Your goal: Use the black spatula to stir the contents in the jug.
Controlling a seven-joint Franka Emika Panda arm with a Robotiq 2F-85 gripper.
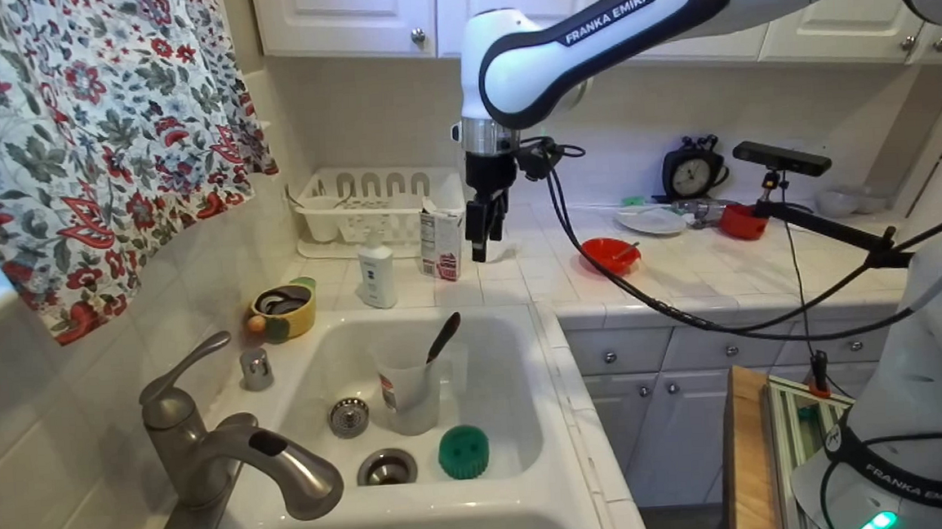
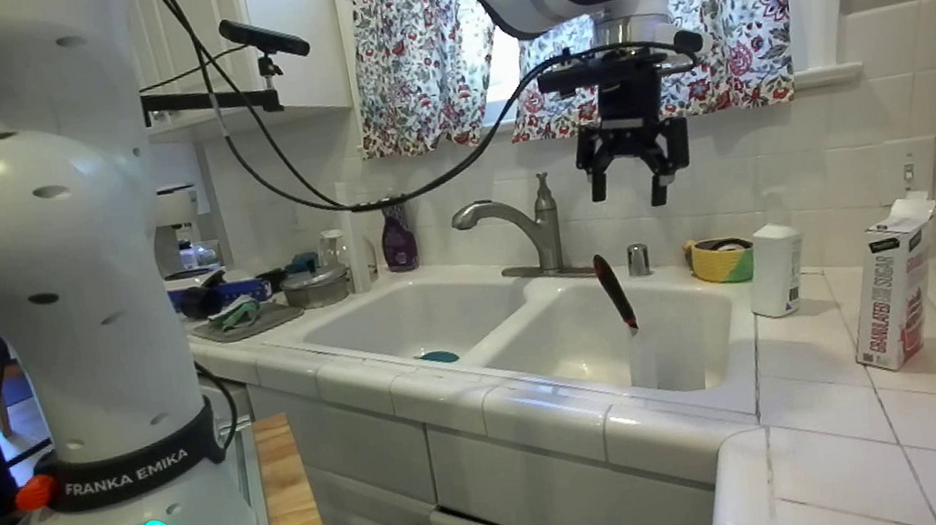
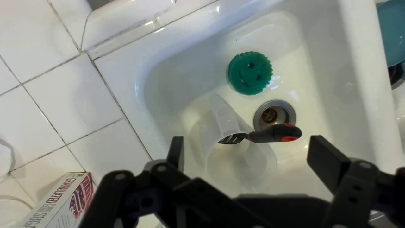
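The jug (image 1: 414, 407) is a translucent whitish container with a handle, standing in the sink basin. Leaning in it is the black spatula (image 3: 272, 133), its red-accented handle rising above the rim and its slotted head inside. In both exterior views the spatula (image 2: 616, 292) tilts out over the jug's edge; the jug (image 2: 670, 362) is partly hidden in the second by the sink front. What contents the jug holds I cannot make out. My gripper (image 2: 630, 192) hangs above the sink, pointing down, apart from jug and spatula. Its fingers (image 3: 329, 161) stand wide open with nothing between them.
A green smiley scrubber (image 3: 250, 73) lies in the same basin near the drain. The faucet (image 1: 279, 472) reaches over the sink. On the counter stand a white soap bottle (image 1: 377, 272), a sugar box (image 2: 897, 285), a dish rack (image 1: 381, 200) and a red bowl (image 1: 610, 254).
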